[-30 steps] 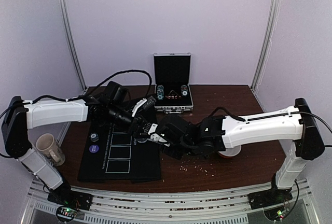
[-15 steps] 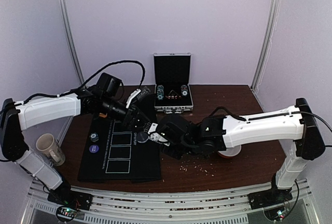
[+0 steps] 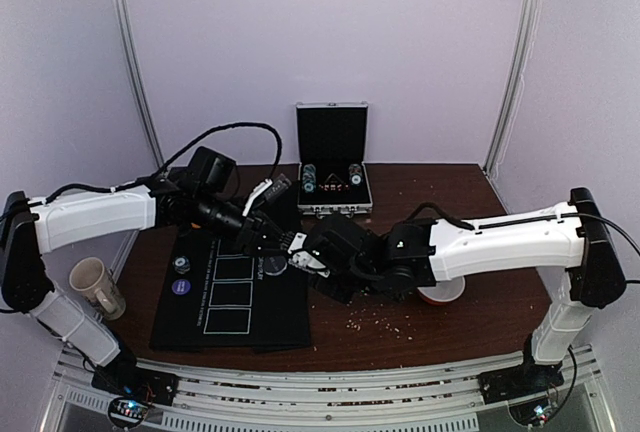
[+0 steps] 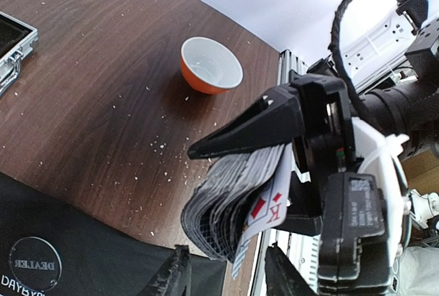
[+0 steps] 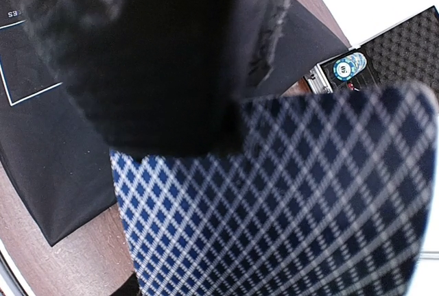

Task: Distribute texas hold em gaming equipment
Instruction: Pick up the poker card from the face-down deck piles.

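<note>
- While the right gripper [image 3: 300,257] holds its station over the right edge of the black mat [image 3: 230,302], the left arm differs from a second ago. Its forearm sits higher and farther from the near edge. The left gripper [image 4: 225,277] is still right at the deck.
- The right arm has shifted slightly toward the far side, so more of the bowl [image 3: 440,294] shows beneath its forearm.
- Right jaws: clenched on the deck of cards [image 4: 216,207], one black finger lying across the top and the stack fanning and sagging below it.
- The king of diamonds [image 4: 264,207] is the outermost face. Its lower end hangs between the left fingers [image 4: 175,279].
- Left jaws: parted, one finger on either side of that card's end, neither seen pressing it; nothing is clamped.
- The dealer button [image 3: 275,265] lies on the mat close to its right edge, just beside the held deck, where it lay half a second ago.
- A white-rimmed chip [image 3: 182,265] and a purple chip [image 3: 181,287] lie near the mat's left edge, well apart from both grippers.
- Edges: the mat's near edge lies just inside the table's near edge. The mug [image 3: 95,287] sits at the left edge, near the mat. The case [image 3: 332,167] stands open at the far edge.
- Room: bare, crumb-strewn wood of the table [image 3: 450,197] shows between the case, the bowl and the right-hand edge. Both grippers crowd together at the mat's right edge.
</note>
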Action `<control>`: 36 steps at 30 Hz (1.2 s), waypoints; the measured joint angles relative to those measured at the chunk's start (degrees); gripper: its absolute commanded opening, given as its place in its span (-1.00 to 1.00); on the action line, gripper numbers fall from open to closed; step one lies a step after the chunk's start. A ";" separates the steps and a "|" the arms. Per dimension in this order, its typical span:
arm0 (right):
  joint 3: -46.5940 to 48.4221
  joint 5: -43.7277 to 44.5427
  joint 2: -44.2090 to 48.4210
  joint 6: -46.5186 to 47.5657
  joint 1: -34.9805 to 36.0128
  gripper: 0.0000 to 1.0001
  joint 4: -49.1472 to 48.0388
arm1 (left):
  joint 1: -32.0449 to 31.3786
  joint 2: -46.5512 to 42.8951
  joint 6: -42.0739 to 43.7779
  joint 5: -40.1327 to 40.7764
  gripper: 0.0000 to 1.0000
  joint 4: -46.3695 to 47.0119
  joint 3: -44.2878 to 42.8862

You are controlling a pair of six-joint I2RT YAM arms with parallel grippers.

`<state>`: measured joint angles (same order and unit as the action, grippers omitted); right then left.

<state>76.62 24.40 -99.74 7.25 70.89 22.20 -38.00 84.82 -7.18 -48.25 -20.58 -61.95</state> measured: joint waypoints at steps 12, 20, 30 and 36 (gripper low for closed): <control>0.00 -0.26 0.00 0.04 -0.07 0.01 -0.04 | -0.70 1.79 -1.33 -0.66 -0.81 2.75 0.68; 0.00 -0.28 0.00 0.02 -0.44 0.01 -0.04 | -0.74 1.77 -1.27 -2.08 -1.00 3.17 0.70; -1.51 -0.39 0.59 -0.20 -1.49 -0.01 -0.11 | -0.20 1.62 -2.08 -2.03 -1.00 3.37 0.70; -2.69 -0.35 1.81 -0.59 -1.88 -0.01 -0.09 | 1.53 1.53 -3.02 -2.12 -1.00 4.04 0.83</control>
<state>73.93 24.05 -97.93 6.66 69.01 22.11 -36.47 86.35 -10.20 -50.37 -16.53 -61.12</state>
